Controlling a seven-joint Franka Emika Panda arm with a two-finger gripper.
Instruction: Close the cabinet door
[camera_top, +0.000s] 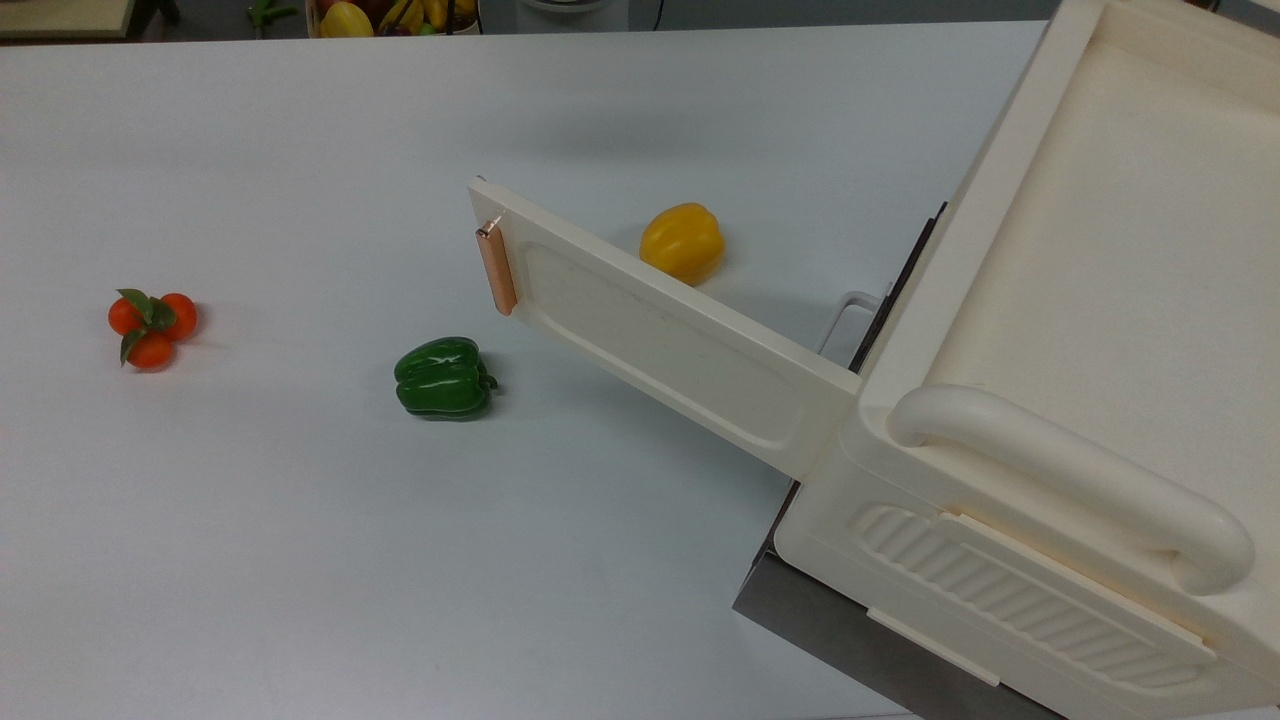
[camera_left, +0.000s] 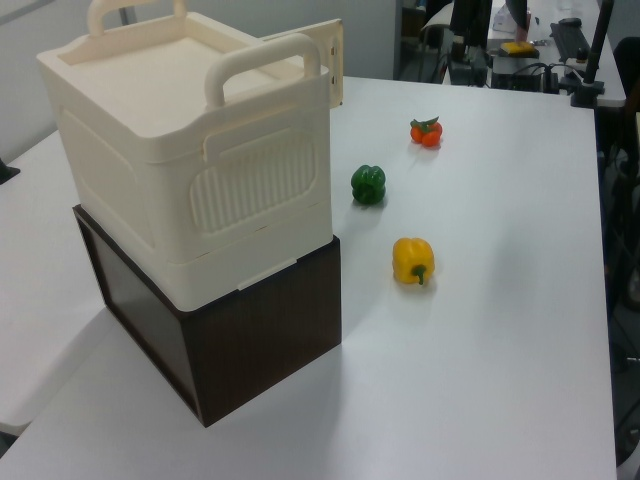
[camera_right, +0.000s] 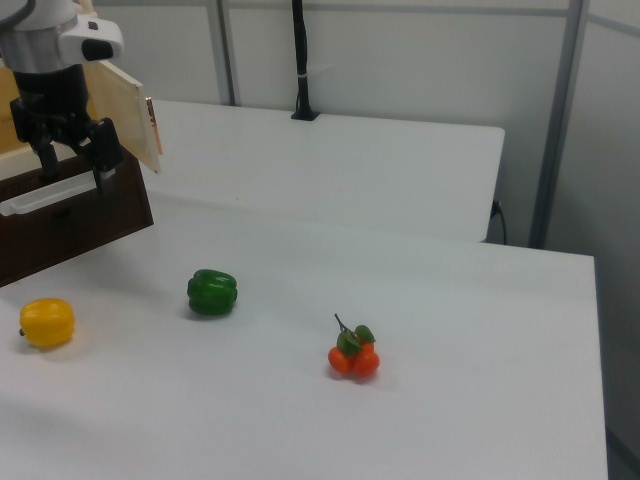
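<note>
The gripper (camera_right: 74, 165) is hanging at the right view's upper left, pointing down with its two fingers standing apart and holding nothing. Just behind it, and reaching a little to its right in the right view, the door (camera_right: 126, 112) is standing wide open, sticking out from the cabinet (camera_top: 1090, 300) on its hinge. The copper handle (camera_right: 152, 124) is sitting at the door's free end, the end nearest the gripper. Right below the gripper, a dark base (camera_right: 70, 225) is carrying the cabinet.

The door is looking like thin moulded plastic: light, stiff and smooth, probably swinging freely on its hinge. Gripping it is hardly needed. A push with a finger on the flat panel close to the handle end is likely giving the most leverage, while the slick face is inviting a slip if the contact is glancing. The cabinet is looking light too, so a hard shove is risking shifting it on the base.

Farther out on the table (camera_right: 420, 300), below the gripper, a yellow pepper (camera_right: 47, 322) and a green pepper (camera_right: 212, 292) are lying apart, and tomatoes (camera_right: 352, 356) are sitting farthest from it.
</note>
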